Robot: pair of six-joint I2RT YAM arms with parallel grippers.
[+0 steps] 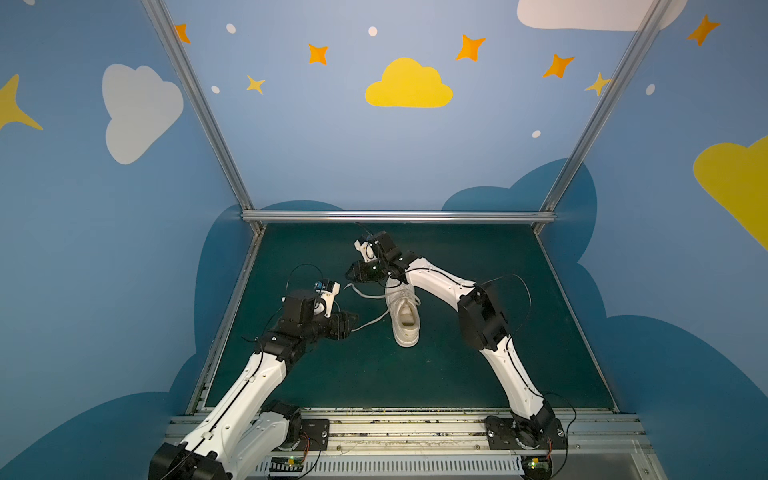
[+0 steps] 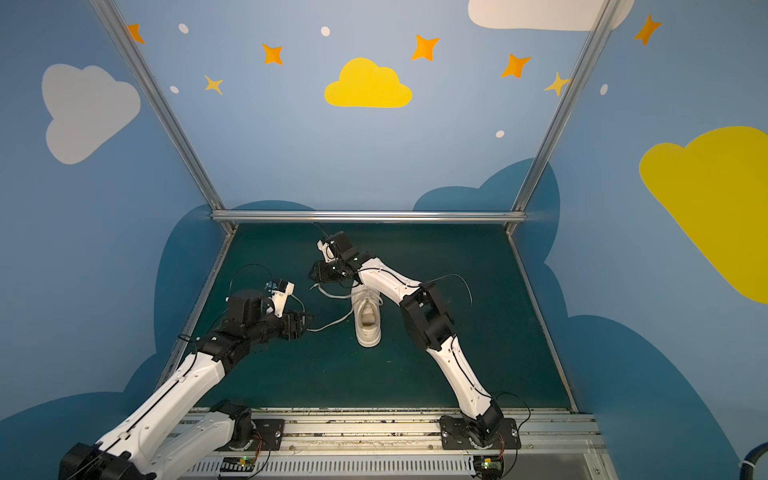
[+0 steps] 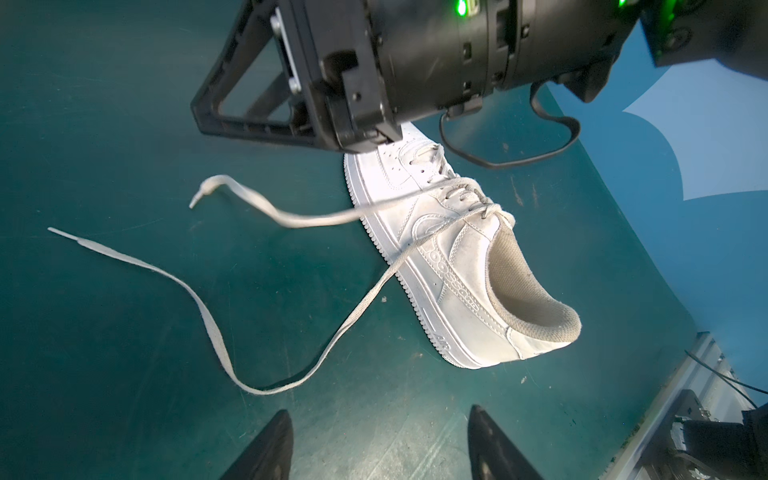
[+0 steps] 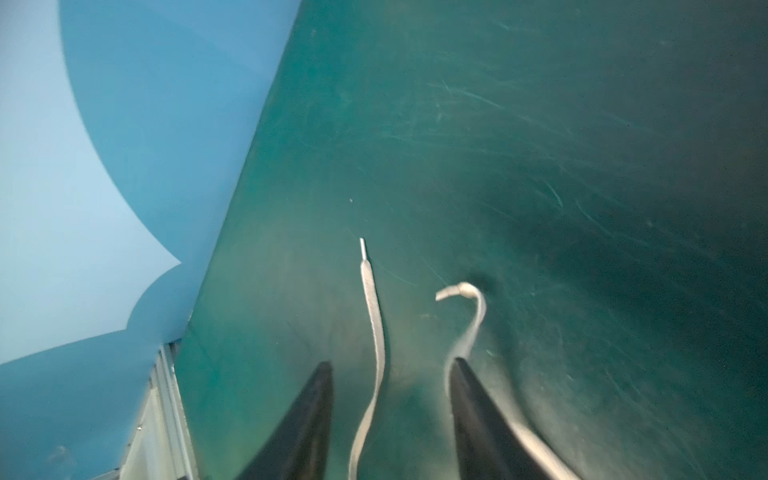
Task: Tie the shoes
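Green mat (image 1: 374, 374), sneaker (image 1: 405, 320) near left gripper (image 1: 354, 322), right gripper (image 1: 349, 272) near toe

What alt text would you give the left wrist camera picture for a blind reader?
A white low-top sneaker sits untied on a dark green mat, its two flat white laces trailing loose. The left gripper stands open before it.

2 top views: high at the front, looking down over the whole bench (image 1: 374, 374); left wrist: close, facing the sneaker (image 3: 453, 266) side-on; right wrist: close, facing bench and both lace ends (image 4: 371, 299), shared with left wrist.
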